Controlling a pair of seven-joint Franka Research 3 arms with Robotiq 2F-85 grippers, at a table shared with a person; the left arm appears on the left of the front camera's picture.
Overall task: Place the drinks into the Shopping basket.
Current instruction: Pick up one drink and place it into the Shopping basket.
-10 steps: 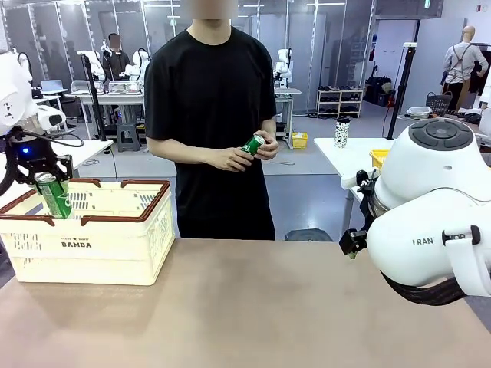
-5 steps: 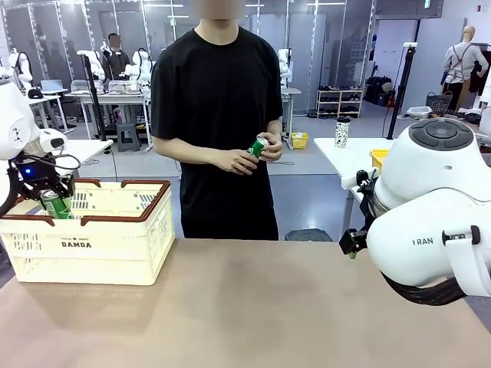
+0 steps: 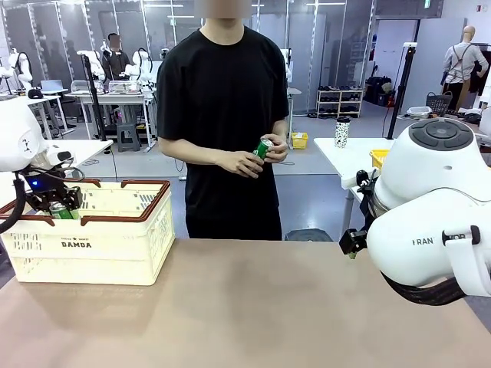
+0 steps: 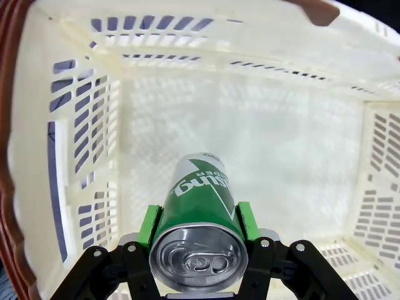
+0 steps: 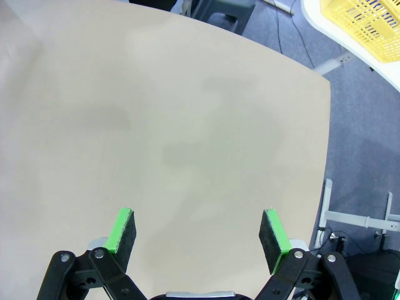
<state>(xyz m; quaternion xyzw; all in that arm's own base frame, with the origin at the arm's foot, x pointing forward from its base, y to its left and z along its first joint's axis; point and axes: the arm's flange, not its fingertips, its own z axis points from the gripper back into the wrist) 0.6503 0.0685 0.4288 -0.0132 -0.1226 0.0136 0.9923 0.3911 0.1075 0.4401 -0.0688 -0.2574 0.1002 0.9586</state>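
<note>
My left gripper hangs low inside the Shopping basket, a cream lattice box with a brown rim, at the table's left. It is shut on a green can. In the left wrist view the green can sits between the green pads of my left gripper, silver top toward the camera, above the basket's white floor. The person across the table holds a second green can in both hands. My right gripper is open over bare tabletop.
The right arm's big white housing fills the front view's right side. A yellow basket sits on a white side table beyond the tan table's right edge. The tan tabletop is bare from the basket to the right arm.
My left gripper has lowered the green can from above the basket's rim down into the basket. The person has shifted slightly to the right, still holding the other can.
</note>
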